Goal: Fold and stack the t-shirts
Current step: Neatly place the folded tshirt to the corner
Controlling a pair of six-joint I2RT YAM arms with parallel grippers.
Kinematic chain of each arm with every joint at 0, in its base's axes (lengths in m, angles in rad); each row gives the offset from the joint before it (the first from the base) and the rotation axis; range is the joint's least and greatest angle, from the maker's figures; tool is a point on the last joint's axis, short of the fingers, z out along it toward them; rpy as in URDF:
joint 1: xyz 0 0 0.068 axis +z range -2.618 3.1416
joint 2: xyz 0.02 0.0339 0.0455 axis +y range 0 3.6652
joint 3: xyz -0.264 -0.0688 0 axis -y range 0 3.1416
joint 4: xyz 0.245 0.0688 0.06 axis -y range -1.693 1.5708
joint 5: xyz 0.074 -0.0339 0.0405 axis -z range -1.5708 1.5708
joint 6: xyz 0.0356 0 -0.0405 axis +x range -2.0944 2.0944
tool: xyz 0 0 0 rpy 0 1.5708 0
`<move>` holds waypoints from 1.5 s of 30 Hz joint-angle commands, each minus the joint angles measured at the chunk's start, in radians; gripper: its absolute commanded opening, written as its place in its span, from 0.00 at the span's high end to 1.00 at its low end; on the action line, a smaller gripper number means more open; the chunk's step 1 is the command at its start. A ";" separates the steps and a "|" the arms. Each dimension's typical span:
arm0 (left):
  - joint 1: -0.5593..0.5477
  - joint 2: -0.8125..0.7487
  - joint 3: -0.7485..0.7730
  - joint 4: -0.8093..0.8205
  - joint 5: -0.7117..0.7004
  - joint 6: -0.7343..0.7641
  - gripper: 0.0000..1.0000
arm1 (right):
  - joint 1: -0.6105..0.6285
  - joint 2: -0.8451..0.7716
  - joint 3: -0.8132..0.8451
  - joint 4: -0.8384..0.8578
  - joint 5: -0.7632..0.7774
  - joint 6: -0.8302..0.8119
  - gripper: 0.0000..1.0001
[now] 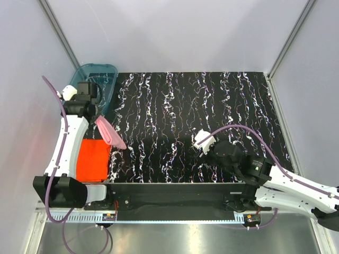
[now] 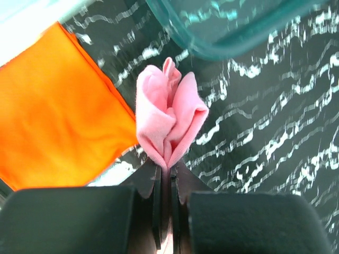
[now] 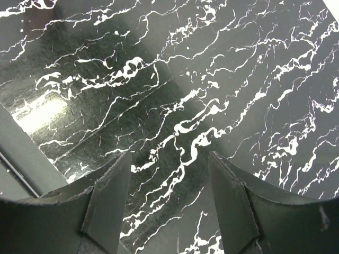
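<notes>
Left gripper [image 2: 165, 174] holds the pink shirt [image 2: 168, 111]; right gripper [image 3: 169, 159] is empty over the table [image 1: 212, 106].

I see my left jaws pinched tight on a bunched fold of the pink shirt, which hangs from them at the table's left side, between the tub [image 1: 100, 79] and the orange shirt [image 1: 92, 159]. The orange shirt lies flat as a neat rectangle at the near left corner. My right jaws stand apart with nothing between them, above bare marbled surface.
</notes>
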 commanded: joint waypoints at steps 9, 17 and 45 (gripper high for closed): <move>0.156 0.052 0.148 -0.027 0.017 0.089 1.00 | -0.001 -0.024 0.041 -0.022 0.045 0.015 0.32; 0.237 0.127 0.217 -0.016 0.123 0.143 1.00 | -0.003 -0.008 0.043 -0.022 0.039 0.014 0.32; 0.351 0.244 0.260 -0.017 0.194 -0.134 1.00 | -0.001 0.036 0.018 0.009 0.050 0.063 0.31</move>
